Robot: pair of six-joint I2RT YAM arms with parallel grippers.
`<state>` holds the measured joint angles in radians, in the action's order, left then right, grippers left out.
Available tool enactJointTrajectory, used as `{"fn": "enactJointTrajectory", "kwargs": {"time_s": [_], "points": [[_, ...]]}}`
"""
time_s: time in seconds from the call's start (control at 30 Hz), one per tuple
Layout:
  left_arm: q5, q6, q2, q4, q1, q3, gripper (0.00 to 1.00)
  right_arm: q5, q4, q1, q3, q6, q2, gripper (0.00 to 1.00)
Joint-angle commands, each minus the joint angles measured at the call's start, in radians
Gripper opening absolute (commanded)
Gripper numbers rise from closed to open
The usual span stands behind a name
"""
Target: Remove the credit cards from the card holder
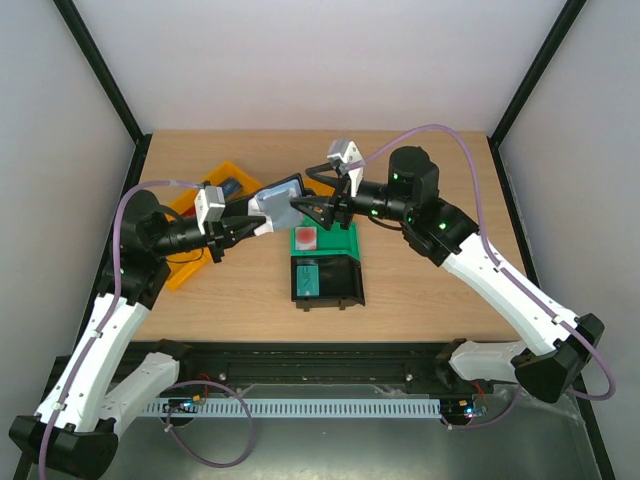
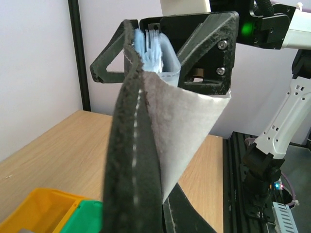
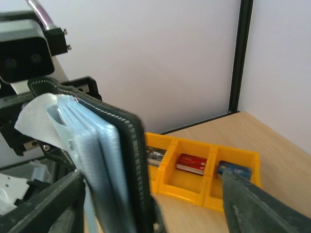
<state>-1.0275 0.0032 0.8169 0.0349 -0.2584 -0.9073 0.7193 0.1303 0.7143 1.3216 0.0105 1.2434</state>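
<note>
- Pale wooden worktop (image 1: 440,260), white walls, black frame posts in the corners.
- A yellow tray (image 1: 228,172) sits at the left, with a green bin (image 1: 347,240) and a black bin (image 1: 345,290) mid-worktop.
- Both arms reach inward and meet above the tray and bins.
- The left fingers (image 1: 243,230) are pressed together on the card holder (image 1: 278,203), holding it up off the worktop.
- The right fingers (image 1: 318,212) are spread wide at the holder's other end, 1 close beside it and the other well apart.
- 1 red card (image 3: 192,163) lies in a tray compartment.
- Whether any cards sit in the holder's sleeves, I cannot tell.
</note>
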Motion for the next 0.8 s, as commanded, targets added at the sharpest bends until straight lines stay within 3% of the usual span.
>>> {"fn": "enactJointTrajectory", "kwargs": {"time_s": [0.0, 0.23, 0.4, 0.77], "points": [[-0.046, 0.017, -0.006, -0.077, -0.003, 0.003, 0.02, 0.001, 0.056, -0.003, 0.027, -0.033, -0.018, 0.79], [-0.072, 0.01, 0.009, -0.105, -0.023, -0.002, 0.02, 0.024, -0.007, -0.003, -0.005, 0.007, -0.015, 0.84], [-0.062, 0.014, 0.017, -0.093, -0.023, -0.014, 0.02, 0.056, 0.075, -0.014, 0.04, -0.073, -0.036, 0.87], [-0.057, 0.035, 0.007, -0.07, -0.024, -0.01, 0.02, 0.081, 0.108, -0.045, 0.056, -0.072, -0.059, 0.82]]}}
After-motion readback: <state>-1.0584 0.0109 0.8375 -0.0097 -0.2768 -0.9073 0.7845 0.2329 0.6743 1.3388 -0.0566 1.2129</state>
